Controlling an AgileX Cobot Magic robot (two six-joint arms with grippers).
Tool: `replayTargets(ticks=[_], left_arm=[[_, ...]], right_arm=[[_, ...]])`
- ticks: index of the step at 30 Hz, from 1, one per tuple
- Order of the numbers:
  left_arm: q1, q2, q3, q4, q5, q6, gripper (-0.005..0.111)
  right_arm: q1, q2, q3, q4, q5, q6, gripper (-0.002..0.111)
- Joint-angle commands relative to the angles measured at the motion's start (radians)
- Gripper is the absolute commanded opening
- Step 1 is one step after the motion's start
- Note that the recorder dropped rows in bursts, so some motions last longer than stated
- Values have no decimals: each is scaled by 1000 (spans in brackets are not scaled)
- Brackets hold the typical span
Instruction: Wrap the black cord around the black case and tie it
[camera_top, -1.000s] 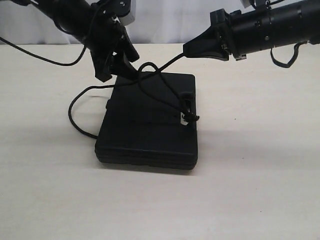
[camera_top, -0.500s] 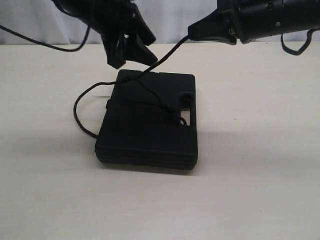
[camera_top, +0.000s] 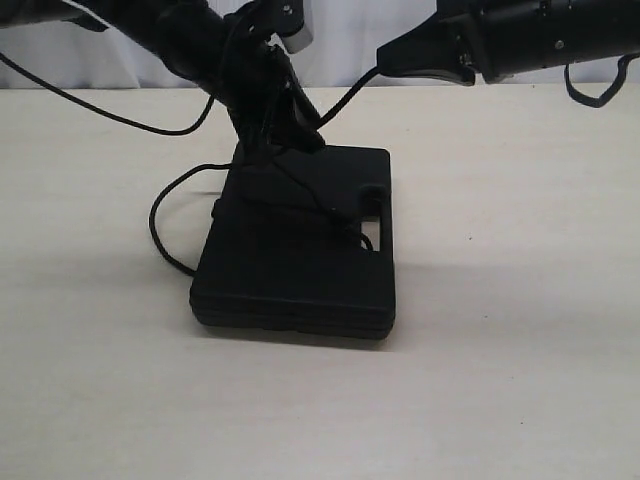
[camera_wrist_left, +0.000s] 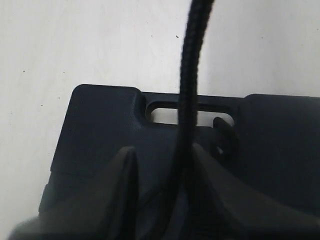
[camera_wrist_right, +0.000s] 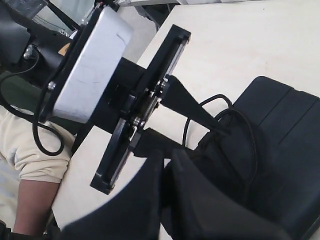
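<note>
Looking across the pale table (camera_top: 510, 360) in the exterior view, we see the black case (camera_top: 290, 270) lying flat near the middle. Its long axis seems to run from the near edge away to the far edge, and the handle cut-out (camera_top: 374, 214) sits on its right side toward the far corner.

The black cord (camera_top: 346, 100) slants down and to the left from the right gripper (camera_top: 384, 60), pulled into a straight line. It meets the far part of the lid, then trails across the top toward the cut-out. A slack loop of it lies on the table just left of the case.

The right gripper, held above and behind the case, has its fingers pressed together on the upper end of the cord — the right wrist view shows only a thin seam between them.

The left gripper (camera_top: 277, 140) hangs over the far left corner of the case. In the left wrist view its fingers (camera_wrist_left: 121, 180) stand apart and the cord passes lengthwise between them, close against one finger — not pinched, as far as we can tell.
</note>
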Motion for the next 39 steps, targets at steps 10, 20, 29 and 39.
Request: replayTargets(ticks=[10,20,29,39], left_arm=[[47,-119,-24,10,-31,-162,0],[243,-253,-24,19,27,-323,0],[395,-332,-24,45,88,-389,0],[503,-355,-24,48,76,-397,0]], right_arm=[[-10,-36,-1,-434,-175,288,66],[113,84,50,-829,-267,648,60],[217,257,50,-826,-581,731,60],[217,391,20,-805,-604,762,60]])
